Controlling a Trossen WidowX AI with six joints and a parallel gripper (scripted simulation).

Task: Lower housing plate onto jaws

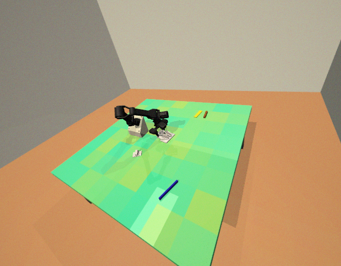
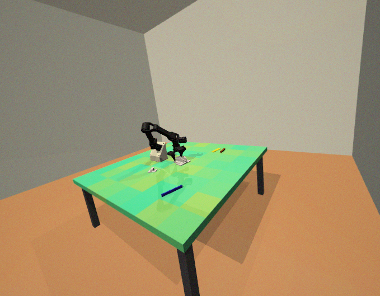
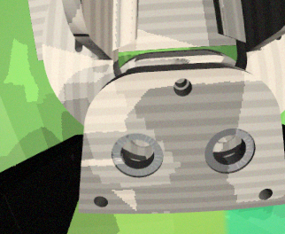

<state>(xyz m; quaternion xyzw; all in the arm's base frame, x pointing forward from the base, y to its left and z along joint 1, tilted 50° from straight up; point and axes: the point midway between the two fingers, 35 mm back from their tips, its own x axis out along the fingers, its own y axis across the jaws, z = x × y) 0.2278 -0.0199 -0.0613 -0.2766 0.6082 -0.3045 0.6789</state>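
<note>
The pale housing plate has two grey-ringed holes and fills the lower middle of the wrist view. My gripper is shut on it, with black fingers at its left and right sides. The plate is over the near part of the white base. Pale material and dark gaps show through both rings. The left jaw and right jaw stick out beyond the plate's far edge. The stubs' fit and any gap beneath the plate are hidden.
A small white part lies near the arm's base block. A blue rod lies nearer the cameras. A yellow strip and a brown bar lie far back.
</note>
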